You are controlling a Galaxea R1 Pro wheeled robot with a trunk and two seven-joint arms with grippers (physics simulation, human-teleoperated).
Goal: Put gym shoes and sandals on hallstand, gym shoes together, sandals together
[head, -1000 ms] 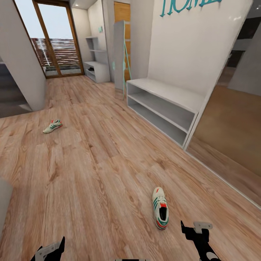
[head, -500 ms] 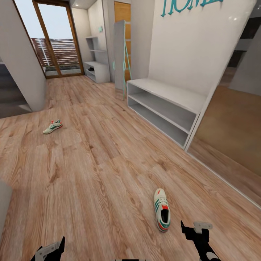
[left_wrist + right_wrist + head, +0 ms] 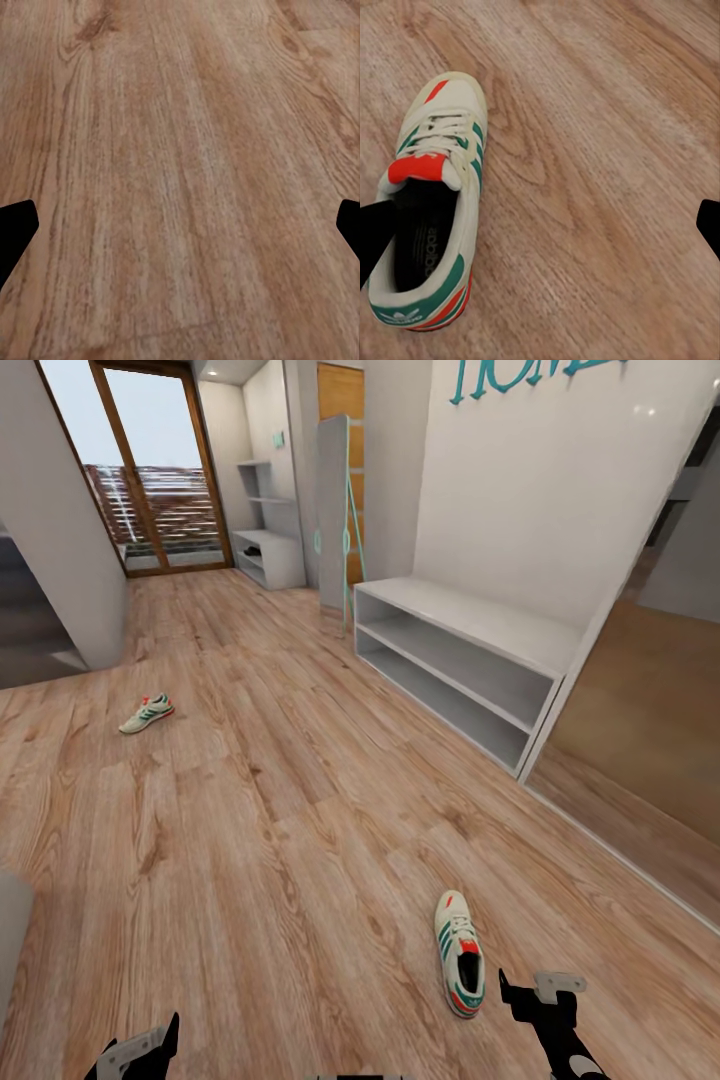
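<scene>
One gym shoe (image 3: 460, 955), white with green stripes and a red-orange tongue, lies on the wood-grain corridor floor (image 3: 280, 840) just left of my right gripper (image 3: 535, 988). In the right wrist view this shoe (image 3: 431, 210) sits beside one fingertip of the open right gripper (image 3: 540, 229), heel nearest the camera. The second gym shoe (image 3: 147, 713) lies far off at the left. The light-grey hallstand (image 3: 470, 622) stands against the right wall, its top and both shelves bare. My left gripper (image 3: 140, 1045) hangs open over bare floor (image 3: 180, 150). The sandals are out of view.
A tall grey panel (image 3: 333, 510) stands past the hallstand's far end. A white shelf unit (image 3: 268, 525) holding a small dark object and a glass door (image 3: 150, 470) close the corridor's far end. A grey wall corner (image 3: 55, 530) juts in at the left.
The whole view has shifted as the robot moved. The near gym shoe now sits lower and further right in the head view, closer to my right gripper. Both grippers hold the same pose.
</scene>
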